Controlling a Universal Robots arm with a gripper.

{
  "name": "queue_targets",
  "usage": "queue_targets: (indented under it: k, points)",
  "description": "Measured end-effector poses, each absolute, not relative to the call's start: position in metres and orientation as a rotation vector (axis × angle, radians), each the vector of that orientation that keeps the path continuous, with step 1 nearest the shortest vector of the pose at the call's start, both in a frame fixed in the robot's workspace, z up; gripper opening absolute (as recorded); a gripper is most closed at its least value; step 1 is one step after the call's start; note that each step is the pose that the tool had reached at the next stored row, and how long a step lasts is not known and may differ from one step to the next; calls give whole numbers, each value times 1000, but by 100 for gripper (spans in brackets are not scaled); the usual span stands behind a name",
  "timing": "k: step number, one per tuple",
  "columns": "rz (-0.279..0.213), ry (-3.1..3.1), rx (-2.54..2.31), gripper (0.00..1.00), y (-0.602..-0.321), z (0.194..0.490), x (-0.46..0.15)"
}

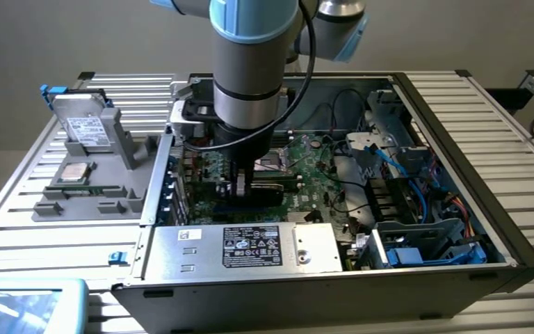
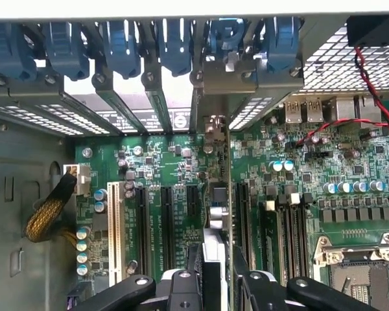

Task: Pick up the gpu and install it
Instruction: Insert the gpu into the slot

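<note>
The gpu [image 2: 229, 188] shows edge-on in the wrist view as a thin green board standing upright over the motherboard [image 2: 298, 194]. Its silver end bracket [image 2: 214, 126] sits against the rear slot openings of the case. My gripper [image 2: 215, 262] is shut on the card, one black finger on each side of it. In the exterior view the gripper [image 1: 240, 184] reaches down into the open computer case [image 1: 489, 229], with the dark gpu [image 1: 259, 193] low over the board beside the expansion slots.
Black expansion slots [image 2: 142, 220] and a white slot [image 2: 113, 220] lie beside the card. Blue retention clips [image 2: 175, 45] line the case rear. The CPU socket [image 2: 356, 272], the power supply [image 1: 248, 247] and blue cables [image 1: 416, 174] are close by. A grey fixture [image 1: 100, 202] outside holds a silver drive [image 1: 86, 129].
</note>
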State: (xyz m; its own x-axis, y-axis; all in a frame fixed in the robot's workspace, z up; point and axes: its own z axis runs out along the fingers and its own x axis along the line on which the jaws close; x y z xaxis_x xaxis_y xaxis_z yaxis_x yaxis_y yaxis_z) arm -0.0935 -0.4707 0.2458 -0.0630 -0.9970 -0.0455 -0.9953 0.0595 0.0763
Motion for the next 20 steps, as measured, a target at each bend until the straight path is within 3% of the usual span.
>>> queue_targets:
  k: [15,17,20]
  points:
    - [-126,-2272,2137,29,-471,271,-83]
    - [-98,-2269,2134,29,-471,271,-83]
    - [-9,-2269,2132,29,-468,271,-83]
